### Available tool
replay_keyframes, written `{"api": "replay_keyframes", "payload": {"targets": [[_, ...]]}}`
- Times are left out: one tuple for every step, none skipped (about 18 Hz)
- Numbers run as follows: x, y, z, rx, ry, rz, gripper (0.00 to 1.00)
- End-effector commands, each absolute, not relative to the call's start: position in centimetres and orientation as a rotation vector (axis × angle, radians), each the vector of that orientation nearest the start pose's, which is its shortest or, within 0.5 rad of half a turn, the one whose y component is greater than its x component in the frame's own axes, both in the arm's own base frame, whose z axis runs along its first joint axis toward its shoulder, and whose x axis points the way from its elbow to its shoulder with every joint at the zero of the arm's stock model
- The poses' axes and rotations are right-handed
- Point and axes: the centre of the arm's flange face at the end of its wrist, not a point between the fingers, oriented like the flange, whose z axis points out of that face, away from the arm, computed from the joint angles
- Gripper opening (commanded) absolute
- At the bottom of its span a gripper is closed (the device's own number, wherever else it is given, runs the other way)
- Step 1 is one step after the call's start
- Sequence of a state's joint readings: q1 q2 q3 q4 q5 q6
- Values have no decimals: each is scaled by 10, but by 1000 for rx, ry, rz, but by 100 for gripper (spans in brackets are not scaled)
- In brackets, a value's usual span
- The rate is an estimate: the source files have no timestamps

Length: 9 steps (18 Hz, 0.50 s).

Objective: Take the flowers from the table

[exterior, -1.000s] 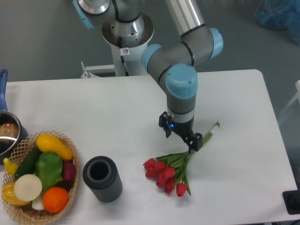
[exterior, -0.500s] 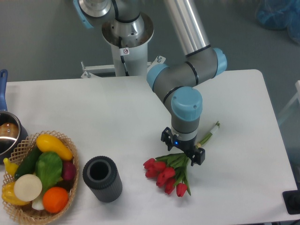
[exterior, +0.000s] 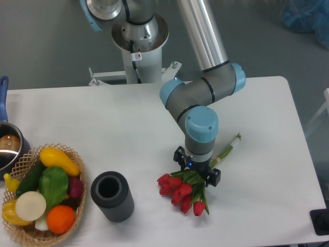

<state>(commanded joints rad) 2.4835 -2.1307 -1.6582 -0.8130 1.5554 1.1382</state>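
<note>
The flowers, a bunch of red tulips with green leaves, lie on the white table right of the middle, near the front. Their pale green stems run up and to the right. My gripper points straight down, low over the leaves just above the red heads. Its jaws stand apart, one on each side of the bunch. It is open, and the flowers rest on the table. The gripper body hides where the leaves meet the stems.
A dark grey ribbed cylinder cup stands left of the flowers. A wicker basket of fruit and vegetables sits at the front left. A metal pot is at the left edge. The robot base is behind the table.
My gripper has moved down and slightly left, from above the stems to low over the leaves. Its jaws have stayed apart. The flowers have not moved.
</note>
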Motion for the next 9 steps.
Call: {"api": "replay_keyframes", "payload": {"targets": [[-432,504,197,-3048,346,138,37],[-432,504,198,-3047,344,142,20],[-431,504,201,-3045,341,143,6],[-429,503,202,-3046,337,143,4],[-428,502,202,-3051,290,140,4],[-427,502,208,-3049,234,150,3],[-426,502,213,-3046,198,158,0],[-426,502,217,-3044,191,167,0],[-427,501,219,-3042,188,171,0]]}}
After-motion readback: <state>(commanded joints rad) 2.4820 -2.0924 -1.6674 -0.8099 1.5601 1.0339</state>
